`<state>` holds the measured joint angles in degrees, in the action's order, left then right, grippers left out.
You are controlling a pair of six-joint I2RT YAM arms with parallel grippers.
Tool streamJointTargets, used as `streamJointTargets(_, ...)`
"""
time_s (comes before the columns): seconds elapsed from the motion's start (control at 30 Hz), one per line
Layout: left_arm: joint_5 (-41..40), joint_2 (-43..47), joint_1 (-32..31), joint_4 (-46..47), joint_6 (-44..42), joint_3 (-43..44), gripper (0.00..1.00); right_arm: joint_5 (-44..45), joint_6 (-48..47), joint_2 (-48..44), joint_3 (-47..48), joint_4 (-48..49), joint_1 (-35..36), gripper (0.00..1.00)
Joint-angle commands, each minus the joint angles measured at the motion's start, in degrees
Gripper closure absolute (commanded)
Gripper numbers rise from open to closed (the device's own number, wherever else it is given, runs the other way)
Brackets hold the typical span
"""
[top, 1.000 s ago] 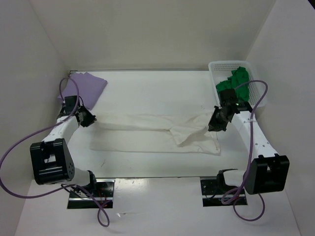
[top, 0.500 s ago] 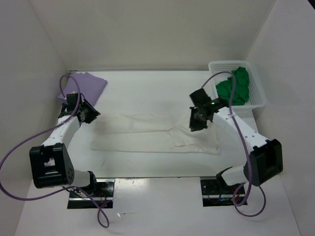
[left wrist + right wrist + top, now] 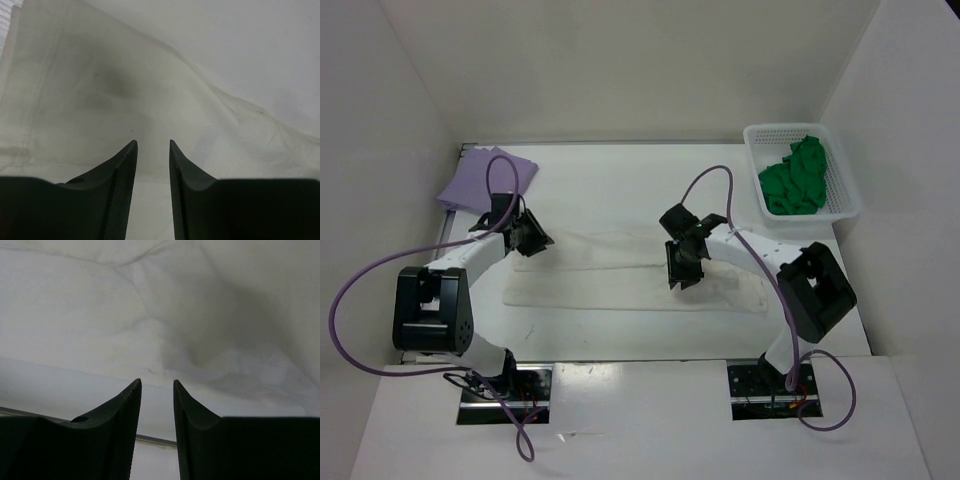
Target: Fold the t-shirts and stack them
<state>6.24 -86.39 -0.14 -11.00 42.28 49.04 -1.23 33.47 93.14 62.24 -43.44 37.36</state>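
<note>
From above, left gripper [image 3: 533, 240] hangs over the spread cream t-shirt [image 3: 610, 285]'s left end and right gripper [image 3: 682, 272] over its right half, likely placed to flatten the fold. Left wrist: fingers [image 3: 125, 170] slightly parted and empty, cream cloth below and ahead. Right wrist: same narrow gap, nothing held, cloth edge just ahead of the tips.

On the table [image 3: 620, 190] a shirt [image 3: 610, 282] lies across the middle, a folded shirt [image 3: 485, 176] far left, a third shirt [image 3: 794, 182] in the basket [image 3: 844, 190] far right

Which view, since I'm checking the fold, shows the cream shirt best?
The top view: it shows nearly the whole cream shirt, lying as a long strip on the table. Each wrist view shows only a close, creased patch of its cloth, with only part of its outline.
</note>
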Motion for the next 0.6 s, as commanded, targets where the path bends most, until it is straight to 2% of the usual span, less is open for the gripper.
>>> streamJointTargets(0.0, 0.0, -0.7, 0.1, 2.7, 0.2, -0.7, 0.61, 1.2, 0.2, 1.9, -0.4, 4.2, 0.3, 0.62)
streamJointTargets(0.4, 1.2, -2.4, 2.5, 3.7, 1.2, -3.3, 0.62, 3.5, 0.2, 6.8, 0.2, 6.0, 0.9, 0.62)
streamJointTargets(0.57, 1.2, -1.3, 2.5, 3.7, 1.2, -3.3, 0.62, 4.2, -0.3, 9.0, 0.2, 3.8, 0.9, 0.7)
